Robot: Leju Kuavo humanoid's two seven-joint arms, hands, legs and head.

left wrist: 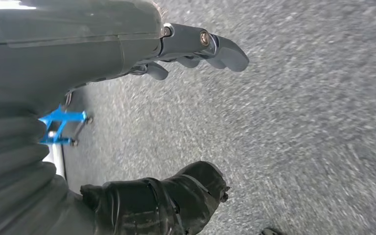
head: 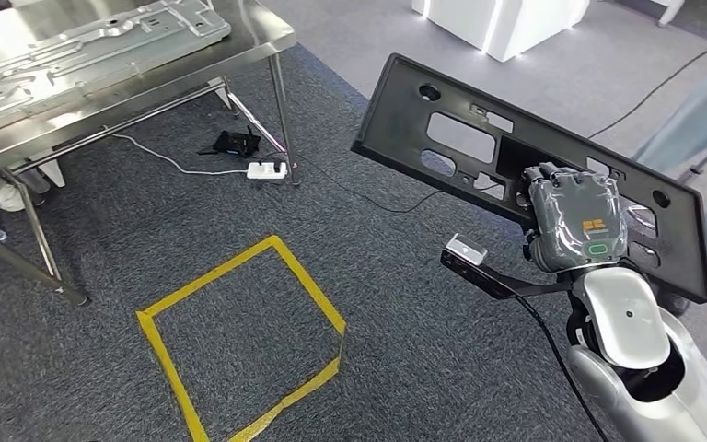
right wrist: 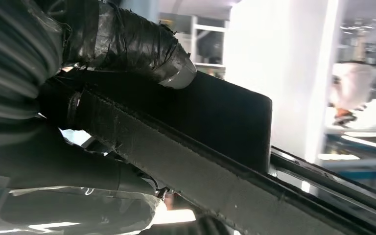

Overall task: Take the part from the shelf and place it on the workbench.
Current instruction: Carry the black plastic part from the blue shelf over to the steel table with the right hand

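Where the dark grey carpet (head: pixel 405 304) spreads across the room, one steel workbench (head: pixel 258 41) stands at the far left on thin metal legs, and one pressed sheet-metal panel (head: pixel 83 46) lies flat on its top. Under the bench, by its nearer right leg, sits one white power strip (head: pixel 265 170) with a white cable running off to the left, and just behind it one small black device (head: pixel 235 143). Nearer the camera, one square outlined in yellow tape (head: pixel 239 336) is stuck to the carpet, its near right corner peeling up. Further right, one long black plastic part (head: pixel 451 138), pierced with several cutouts and round holes, is held up in the air, tilted, well apart from the bench. The right hand (head: pixel 575 219) grips it near its right half, fingers hooked through a cutout; in the right wrist view the taped thumb (right wrist: pixel 142 46) presses on the part's flat edge (right wrist: pixel 215 112). One black cable trails over the floor behind the part, and one white block (head: pixel 502 23) stands at the far top. At the far right edge a light blue cloth hangs. The left hand (left wrist: pixel 176 122) hangs over bare carpet, holding nothing, thumb and fingers apart.
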